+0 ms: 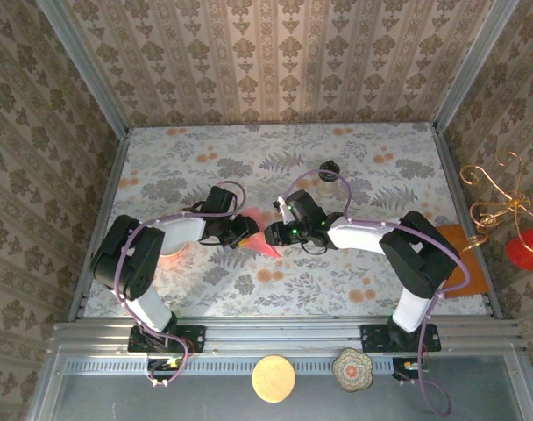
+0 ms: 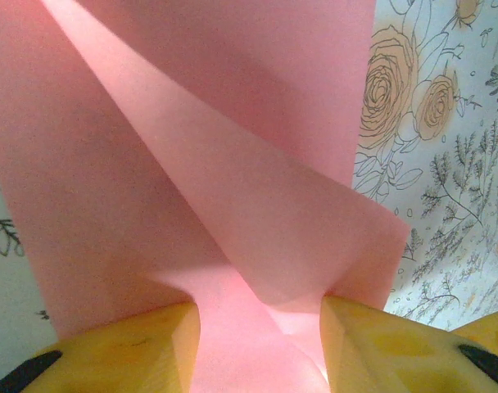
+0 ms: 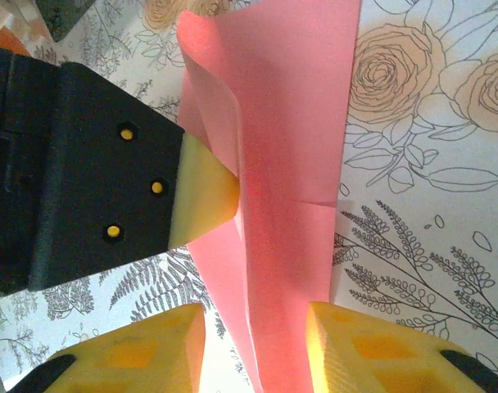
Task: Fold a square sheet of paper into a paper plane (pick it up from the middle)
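Part-folded paper [image 1: 268, 244] sits just near-side and left of the jar [image 1: 328, 173], sandwiched between left gripper [image 1: 246, 230] and right gripper [image 1: 278, 233], crease running slantwise across the left one's view; fingers [image 3: 134, 352] part-spread around it, actual pinch can't tell.

Bright, even overhead light; wrist close-ups soft, slightly blurred.

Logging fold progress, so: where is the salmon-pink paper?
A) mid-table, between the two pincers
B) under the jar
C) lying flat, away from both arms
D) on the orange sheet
A: the salmon-pink paper stands creased at mid-table, between the left pincer and the right pincer, which meet there.
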`<state>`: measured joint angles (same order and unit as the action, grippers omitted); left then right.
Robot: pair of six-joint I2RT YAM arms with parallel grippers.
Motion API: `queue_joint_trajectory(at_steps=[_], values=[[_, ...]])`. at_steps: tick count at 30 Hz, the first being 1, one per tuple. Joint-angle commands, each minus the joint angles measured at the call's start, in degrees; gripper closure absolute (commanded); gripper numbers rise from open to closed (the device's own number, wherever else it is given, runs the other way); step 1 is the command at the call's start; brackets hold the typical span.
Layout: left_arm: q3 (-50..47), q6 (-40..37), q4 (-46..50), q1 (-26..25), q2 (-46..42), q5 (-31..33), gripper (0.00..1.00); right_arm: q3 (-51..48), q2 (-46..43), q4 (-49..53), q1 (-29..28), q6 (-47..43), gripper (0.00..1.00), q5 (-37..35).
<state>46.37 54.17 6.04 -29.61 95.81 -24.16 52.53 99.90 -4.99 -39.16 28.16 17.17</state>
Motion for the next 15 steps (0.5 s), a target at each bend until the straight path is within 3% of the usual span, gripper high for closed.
queue_joint_trajectory(at_steps=[1, 15], values=[[-1.4, -0.5, 2.7, -0.3, 1.7, 1.2, 0.55, 0.9, 2.0, 2.2, -0.4, -1.9, 0.63, 0.2], [-1.1, -0.5, 2.7, -0.3, 2.3, 0.5, 0.54, 3.5, 6.8, 1.0, -1.4, -3.2, 0.73, 5.1]])
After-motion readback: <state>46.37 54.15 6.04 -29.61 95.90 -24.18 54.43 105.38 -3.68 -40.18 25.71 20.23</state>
